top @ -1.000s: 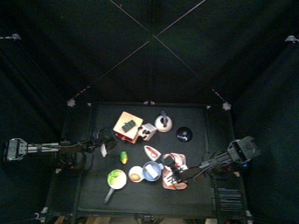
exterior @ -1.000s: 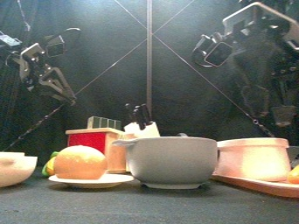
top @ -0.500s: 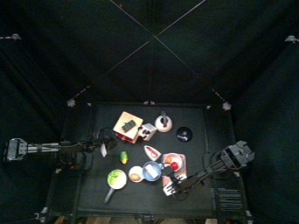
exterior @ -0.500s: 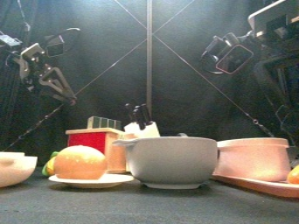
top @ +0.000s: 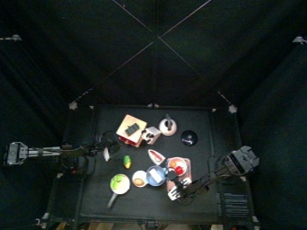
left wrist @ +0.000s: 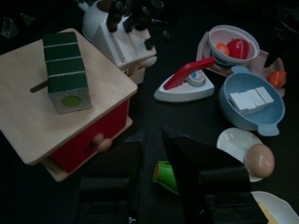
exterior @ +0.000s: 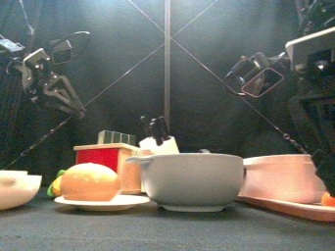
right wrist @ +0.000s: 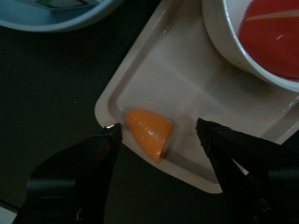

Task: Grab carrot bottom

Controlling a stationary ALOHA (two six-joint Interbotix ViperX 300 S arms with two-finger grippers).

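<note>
The right gripper (right wrist: 158, 140) has dropped lower over the tray (right wrist: 176, 52) at the table's front right, jaws apart either side of the carrot (right wrist: 149, 132), not touching. The grab looks imminent. The left gripper (left wrist: 152, 171) rests, jaws apart.

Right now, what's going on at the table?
The right gripper hangs open just above the orange carrot piece, which lies in a corner of the beige tray beside a pink bowl. Nothing is gripped yet. The left arm rests at the table's left side, beside the wooden box.
</note>
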